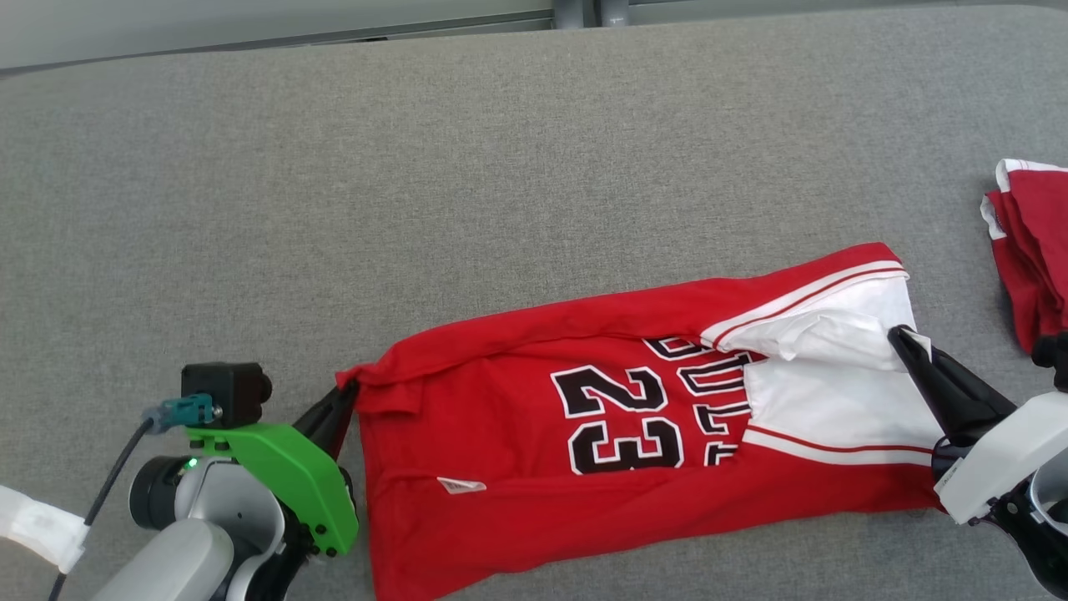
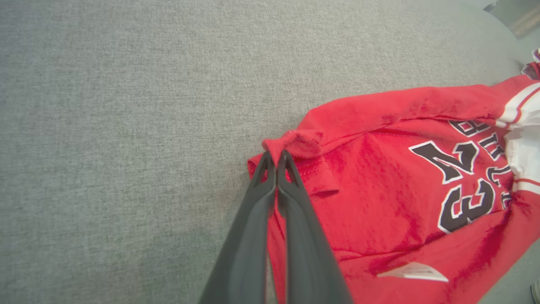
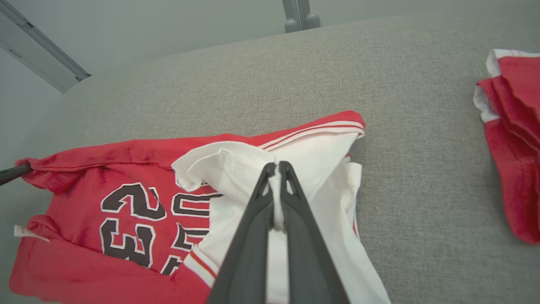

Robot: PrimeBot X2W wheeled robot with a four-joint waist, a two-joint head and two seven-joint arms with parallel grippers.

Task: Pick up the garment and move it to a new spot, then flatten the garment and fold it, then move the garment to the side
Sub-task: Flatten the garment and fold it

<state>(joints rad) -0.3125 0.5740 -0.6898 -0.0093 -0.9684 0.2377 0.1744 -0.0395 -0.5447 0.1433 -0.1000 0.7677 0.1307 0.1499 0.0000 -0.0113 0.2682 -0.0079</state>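
The garment (image 1: pixel 534 434) is a red jersey with a black "23" and a white panel, lying across the grey table toward the front right. My left gripper (image 1: pixel 349 392) is shut on its red left corner; the left wrist view has the fingers (image 2: pixel 276 158) pinching a bunched red fold of the garment (image 2: pixel 379 185). My right gripper (image 1: pixel 905 335) is shut on the white sleeve end at the garment's right side. In the right wrist view the gripper (image 3: pixel 276 165) clamps white cloth of the garment (image 3: pixel 126 169), which stretches between both grippers.
A second red and white garment (image 1: pixel 1030 242) lies bunched at the table's right edge, also seen in the right wrist view as a folded pile (image 3: pixel 512 135). The grey cloth-covered table (image 1: pixel 334 167) spreads wide to the left and back.
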